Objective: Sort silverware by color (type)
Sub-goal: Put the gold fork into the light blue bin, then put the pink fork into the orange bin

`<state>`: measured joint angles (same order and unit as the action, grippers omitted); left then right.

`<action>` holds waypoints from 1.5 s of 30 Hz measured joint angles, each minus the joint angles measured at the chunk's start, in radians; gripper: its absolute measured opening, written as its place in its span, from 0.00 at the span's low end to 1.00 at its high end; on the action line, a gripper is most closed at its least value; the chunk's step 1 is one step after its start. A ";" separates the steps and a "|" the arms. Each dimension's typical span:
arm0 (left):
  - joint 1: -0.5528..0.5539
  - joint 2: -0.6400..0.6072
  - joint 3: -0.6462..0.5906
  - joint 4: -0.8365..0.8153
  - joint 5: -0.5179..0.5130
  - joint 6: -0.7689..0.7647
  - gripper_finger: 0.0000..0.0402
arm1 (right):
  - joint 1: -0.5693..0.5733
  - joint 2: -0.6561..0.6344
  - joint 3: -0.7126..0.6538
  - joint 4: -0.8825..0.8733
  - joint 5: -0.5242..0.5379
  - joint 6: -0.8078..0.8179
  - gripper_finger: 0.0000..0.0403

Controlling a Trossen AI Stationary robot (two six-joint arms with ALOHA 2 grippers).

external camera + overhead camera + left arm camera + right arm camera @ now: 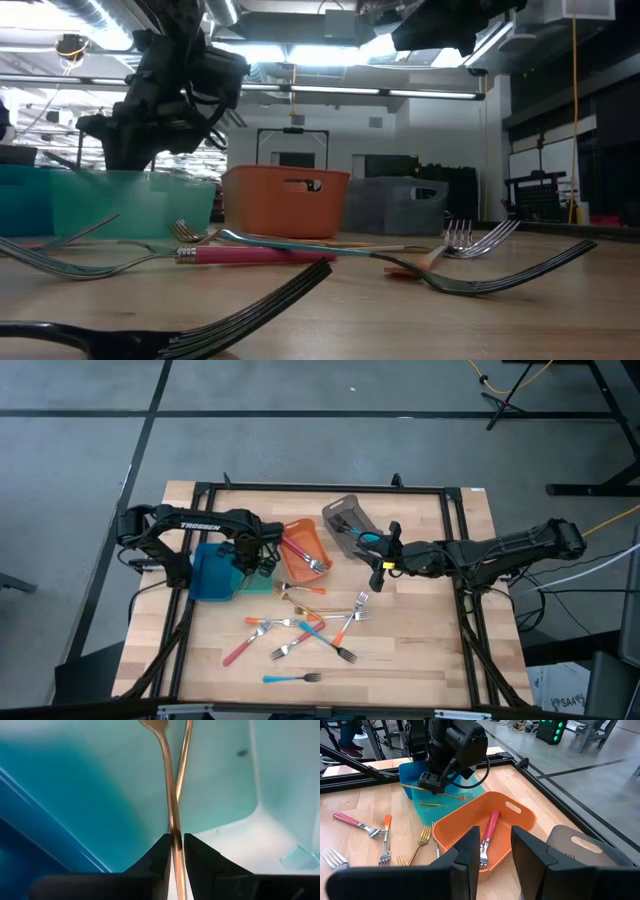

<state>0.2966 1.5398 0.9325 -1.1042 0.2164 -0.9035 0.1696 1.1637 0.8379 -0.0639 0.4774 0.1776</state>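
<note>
Right now the left gripper (431,784) is hanging over the pale teal plastic bin (252,582), its jaws standing narrow around the slim gold-handled fork (172,815), which is running straight out between the fingertips and down into the bin. A second gold utensil (429,804) is lying on the bin floor just beneath the claw. The fingers are sitting so close to the handle that I cannot tell whether they are gripping or just letting go; my read is that this is the drop-off step for the gold pieces.

Across from that claw, the right gripper (490,852) is waiting with its fingers partly apart and nothing between them, held high and pointing towards the orange plastic bin (520,822), where a pink-handled fork (489,832) is resting inside. Right beside and below that gripper the grey plastic bin (348,523) is sitting.

Ahead of both claws, the scattered forks with red, orange and blue handles (300,632) are lying on the wooden table (420,650), another gold fork (421,840) among them. Next, I judge, the left jaws need to part fully, lift clear of the bin wall, and head for that loose pile.
</note>
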 joint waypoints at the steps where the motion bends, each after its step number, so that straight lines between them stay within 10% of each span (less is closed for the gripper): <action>1: 0.000 0.000 0.000 0.000 -0.007 0.000 0.12 | 0.000 0.000 0.000 0.000 0.000 0.000 0.25; 45: -0.008 -0.118 0.000 -0.009 0.024 -0.007 0.14 | 0.000 0.000 0.001 -0.075 0.000 0.000 0.25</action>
<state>0.2882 1.4214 0.9325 -1.1133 0.2401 -0.9106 0.1696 1.1637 0.8387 -0.1390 0.4774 0.1776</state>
